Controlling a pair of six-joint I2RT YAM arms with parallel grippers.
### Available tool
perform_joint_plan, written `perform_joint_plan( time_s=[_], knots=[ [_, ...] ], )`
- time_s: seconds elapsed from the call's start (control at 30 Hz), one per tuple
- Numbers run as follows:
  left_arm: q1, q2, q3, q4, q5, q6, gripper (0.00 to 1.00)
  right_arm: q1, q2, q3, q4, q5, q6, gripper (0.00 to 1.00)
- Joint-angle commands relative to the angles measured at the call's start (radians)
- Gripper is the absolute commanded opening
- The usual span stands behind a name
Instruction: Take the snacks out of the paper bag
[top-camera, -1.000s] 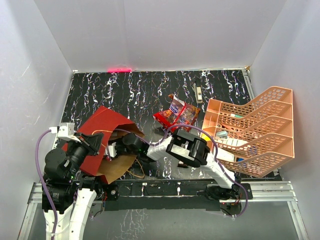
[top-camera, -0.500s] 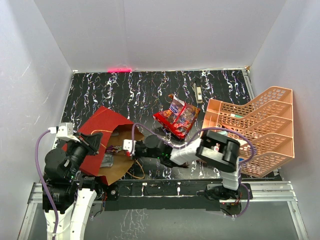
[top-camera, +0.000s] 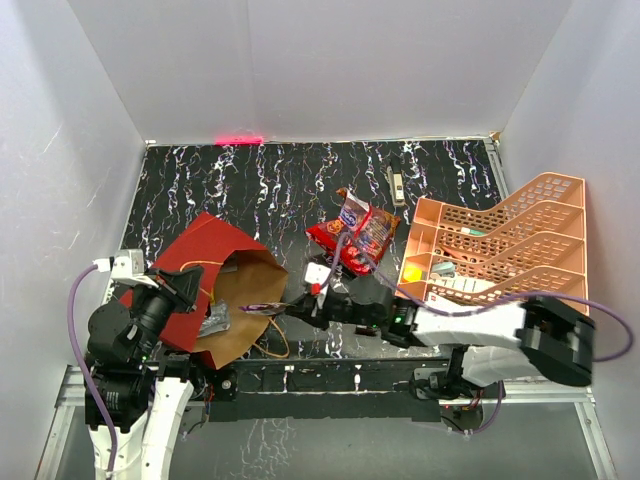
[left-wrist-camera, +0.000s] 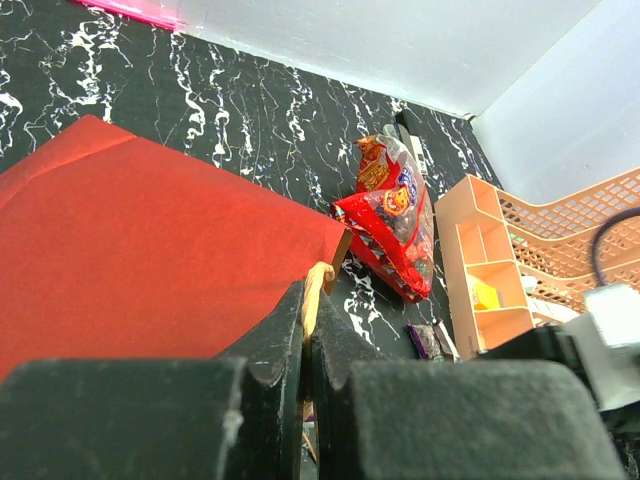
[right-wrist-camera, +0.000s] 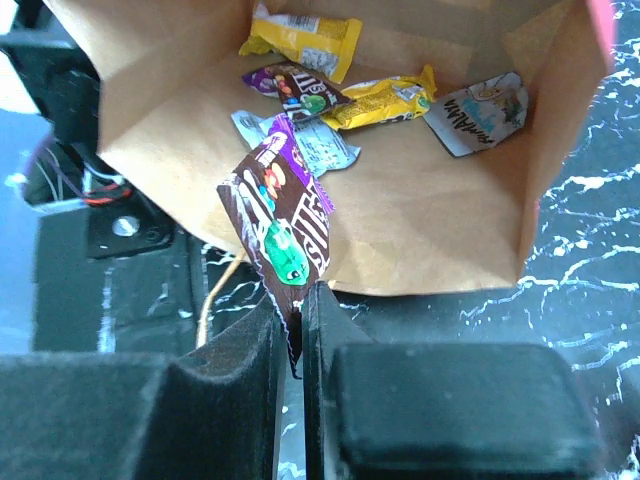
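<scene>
So the right gripper is pinched tight on a crinkly brown candy packet, right at the mouth of the big red paper bag with the brown kraft inside. The left gripper is squeezed onto the bag's thin tan cord handle. A shiny yellow wrapper lies deep inside the bag.

The paper bag looks matt, the snacks glossy and crinkled.
</scene>
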Motion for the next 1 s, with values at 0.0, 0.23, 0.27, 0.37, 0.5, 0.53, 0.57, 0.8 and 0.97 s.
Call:
perform_joint_plan(
  time_s=[0.0,0.23,0.27,0.37,0.5,0.53,0.57,0.8,0.97],
  knots=[
    [0.008,-0.014,-0.005,0.024,-0.024,-0.006,0.0,-0.001,-0.258,0.023,-0.389,0.065,0.13,0.07],
    [0.009,-0.011,-0.008,0.024,-0.033,-0.012,0.0,-0.001,-0.592,0.048,-0.885,0.359,0.466,0.07],
    [0.01,-0.01,-0.008,0.023,-0.034,-0.012,0.0,-0.001,-0.606,0.058,-0.951,0.414,0.531,0.07],
    [0.01,-0.007,-0.009,0.024,-0.035,-0.013,0.0,-0.001,-0.598,0.067,-1.048,0.516,0.645,0.07],
    [0.01,-0.013,-0.009,0.024,-0.036,-0.013,0.0,-0.001,-0.526,0.065,-1.054,0.669,0.723,0.07],
    [0.009,-0.012,-0.009,0.024,-0.034,-0.013,0.0,-0.001,-0.509,0.066,-1.04,0.704,0.728,0.07],
    [0.009,-0.009,-0.008,0.024,-0.031,-0.013,0.0,-0.002,-0.497,0.058,-1.007,0.736,0.709,0.07],
    [0.009,-0.009,-0.008,0.024,-0.027,-0.012,0.0,-0.004,-0.412,0.004,-0.858,0.793,0.55,0.07],
    [0.009,-0.006,-0.007,0.02,-0.027,-0.012,0.0,-0.003,-0.371,-0.052,-0.851,0.736,0.639,0.11]
  ],
)
